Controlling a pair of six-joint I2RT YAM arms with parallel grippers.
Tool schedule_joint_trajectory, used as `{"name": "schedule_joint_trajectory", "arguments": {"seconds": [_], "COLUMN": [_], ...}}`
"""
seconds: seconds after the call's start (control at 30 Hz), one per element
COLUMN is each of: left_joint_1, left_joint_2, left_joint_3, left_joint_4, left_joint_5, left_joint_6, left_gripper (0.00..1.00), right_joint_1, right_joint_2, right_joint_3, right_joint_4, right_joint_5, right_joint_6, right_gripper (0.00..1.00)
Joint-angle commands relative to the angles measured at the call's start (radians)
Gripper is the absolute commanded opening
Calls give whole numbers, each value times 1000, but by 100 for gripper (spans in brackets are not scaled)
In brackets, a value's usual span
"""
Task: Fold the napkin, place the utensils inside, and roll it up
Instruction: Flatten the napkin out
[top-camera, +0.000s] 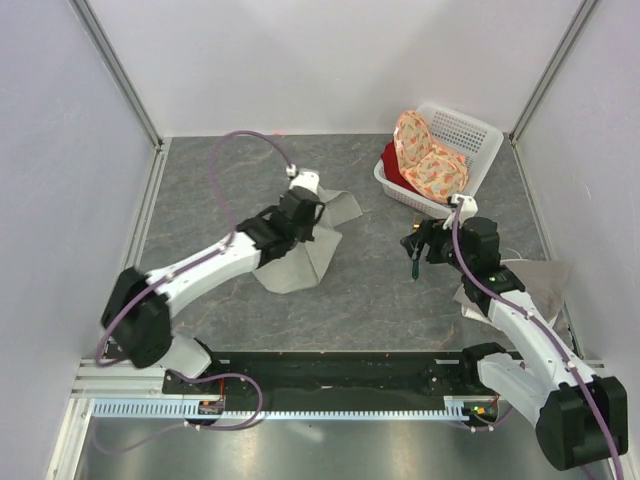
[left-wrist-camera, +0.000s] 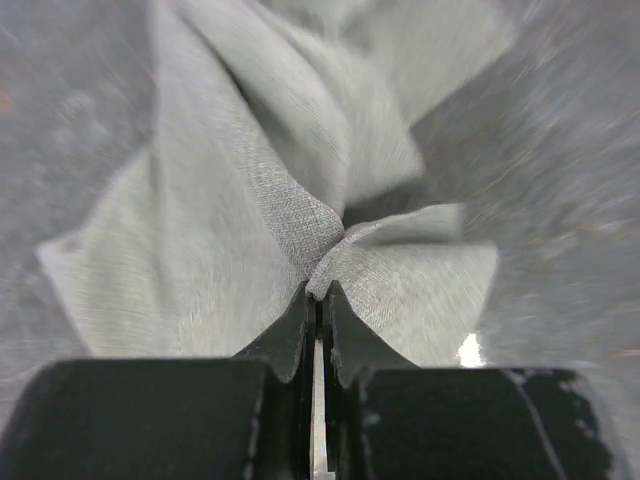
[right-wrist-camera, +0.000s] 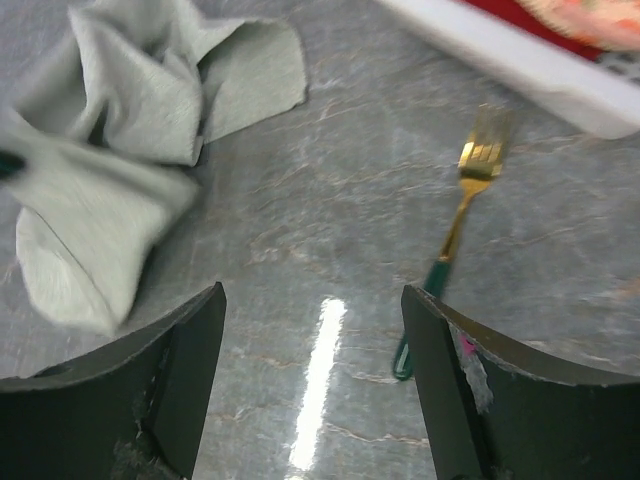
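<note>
The sage-grey napkin (top-camera: 300, 250) lies crumpled left of the table's middle. My left gripper (top-camera: 298, 215) is over its far part; in the left wrist view the gripper (left-wrist-camera: 322, 288) is shut, pinching a raised fold of the napkin (left-wrist-camera: 250, 200). My right gripper (top-camera: 414, 245) hovers right of centre with its jaws wide open and nothing between them (right-wrist-camera: 312, 300). The fork (right-wrist-camera: 455, 230), gold head and dark green handle, lies on the table just ahead of the right finger; from above its green handle (top-camera: 412, 267) and a bit of its gold head show. The napkin (right-wrist-camera: 110, 170) is far left in that view.
A white basket (top-camera: 482, 140) at the back right holds an orange floral cloth (top-camera: 425, 160) and a red cloth (top-camera: 392, 165). A paler beige-grey cloth (top-camera: 535, 278) lies under the right arm near the right wall. The basket's rim (right-wrist-camera: 520, 65) sits just beyond the fork.
</note>
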Motion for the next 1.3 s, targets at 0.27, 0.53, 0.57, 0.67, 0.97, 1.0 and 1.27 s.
{"name": "schedule_joint_trajectory", "arguments": {"seconds": [0.27, 0.53, 0.57, 0.67, 0.97, 1.0, 1.27], "left_joint_1": [198, 393, 405, 427, 511, 516, 557], "left_joint_2": [-358, -400, -403, -409, -426, -426, -435], "left_joint_3": [189, 206, 206, 203, 186, 182, 146], "left_joint_4": [-165, -209, -214, -220, -220, -215, -192], "left_joint_5": [266, 472, 477, 488, 469, 466, 492], "left_joint_6": [21, -2, 1, 15, 38, 39, 32], "left_gripper": [2, 2, 2, 2, 2, 2, 2], "right_joint_1": [409, 661, 704, 782, 949, 962, 1025], "right_joint_2": [274, 538, 564, 668, 898, 912, 1045], "right_joint_3": [30, 167, 180, 236, 391, 417, 529], "right_joint_4": [326, 512, 524, 572, 558, 548, 480], "right_joint_5": [96, 128, 134, 148, 254, 271, 384], "right_joint_6": [170, 193, 195, 193, 96, 77, -138], "right_gripper": [79, 79, 79, 79, 79, 79, 82]}}
